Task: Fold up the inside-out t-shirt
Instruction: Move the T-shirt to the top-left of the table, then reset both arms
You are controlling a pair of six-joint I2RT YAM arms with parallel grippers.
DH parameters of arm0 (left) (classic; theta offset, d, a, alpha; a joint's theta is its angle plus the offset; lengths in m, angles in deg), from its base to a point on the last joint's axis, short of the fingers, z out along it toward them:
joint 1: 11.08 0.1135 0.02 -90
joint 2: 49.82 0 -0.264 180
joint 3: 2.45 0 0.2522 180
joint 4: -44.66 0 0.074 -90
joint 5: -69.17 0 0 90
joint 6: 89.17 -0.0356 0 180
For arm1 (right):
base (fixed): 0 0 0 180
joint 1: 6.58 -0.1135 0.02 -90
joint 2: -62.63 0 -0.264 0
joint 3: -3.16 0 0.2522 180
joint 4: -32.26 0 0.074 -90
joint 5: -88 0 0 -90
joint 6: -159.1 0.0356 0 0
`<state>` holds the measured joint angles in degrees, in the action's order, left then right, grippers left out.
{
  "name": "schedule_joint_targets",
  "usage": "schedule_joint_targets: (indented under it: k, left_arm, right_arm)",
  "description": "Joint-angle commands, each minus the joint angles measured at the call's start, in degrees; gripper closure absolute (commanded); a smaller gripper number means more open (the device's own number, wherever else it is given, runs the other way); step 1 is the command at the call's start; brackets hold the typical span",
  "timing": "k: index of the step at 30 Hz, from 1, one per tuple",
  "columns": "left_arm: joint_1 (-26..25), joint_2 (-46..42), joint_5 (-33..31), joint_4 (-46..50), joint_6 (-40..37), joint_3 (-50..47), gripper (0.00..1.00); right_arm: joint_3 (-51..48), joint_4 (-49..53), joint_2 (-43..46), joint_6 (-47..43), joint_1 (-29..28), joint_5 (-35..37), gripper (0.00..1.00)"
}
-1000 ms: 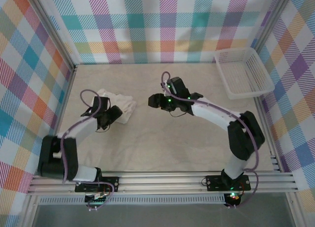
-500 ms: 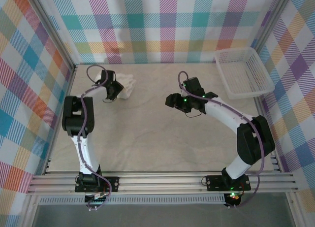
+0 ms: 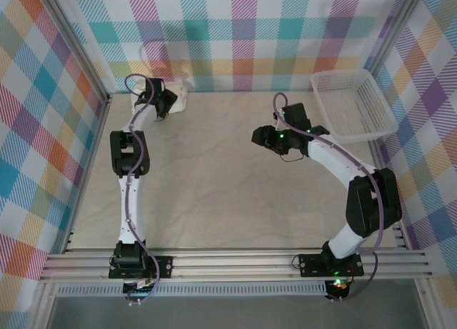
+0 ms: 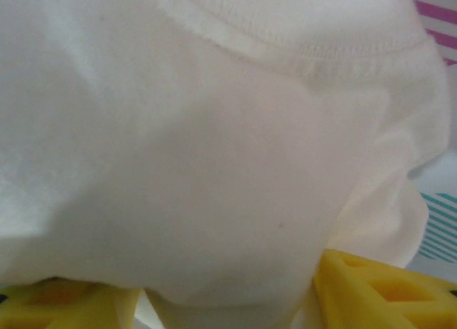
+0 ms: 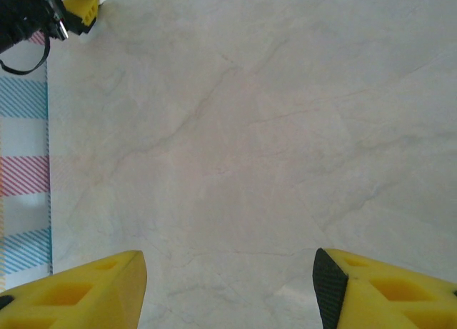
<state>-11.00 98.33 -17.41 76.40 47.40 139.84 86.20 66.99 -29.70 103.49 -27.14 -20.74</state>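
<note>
Inside-out t-shirt (image 4: 214, 165): white, bunched (stitched hem (image 4: 314, 54) showing).

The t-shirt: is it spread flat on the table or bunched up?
Bunched up, not laid flat. From above, the t-shirt is a small crumpled heap at the far left corner of the table, by the left gripper.

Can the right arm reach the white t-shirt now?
Probably not. The t-shirt is bunched in the far left corner, where the left arm stretches nearly straight to meet it; the right arm sits far across the table.
</note>
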Motion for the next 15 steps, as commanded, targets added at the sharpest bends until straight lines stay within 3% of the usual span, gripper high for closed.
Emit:
schedule_joint_targets:
  k: [1, 5, 9, 15]
  left_arm:
    - [-0.2, -3.85, 0.26, -0.67, -1.56, -1.03, 0.3]
    - [-0.93, -18.95, -0.06, -12.4, -2.51, -18.79, 0.25]
    - [-2.62, -36.43, -0.08, -17.16, -4.96, -36.41, 0.22]
    - [-6.59, -63.45, -4.53, -10.76, -13.67, -61.62, 0.18]
  right_arm:
    - [2.26, 3.16, -0.21, -4.05, 2.04, -1.93, 0.36]
    - [-0.85, 3.62, 5.1, -8.35, 4.69, 1.96, 0.36]
    - [-6.25, 2.03, 14.26, -11.67, 6.51, 10.34, 0.34]
    - [-18.71, -8.06, 27.39, -14.67, 7.45, 28.85, 0.17]
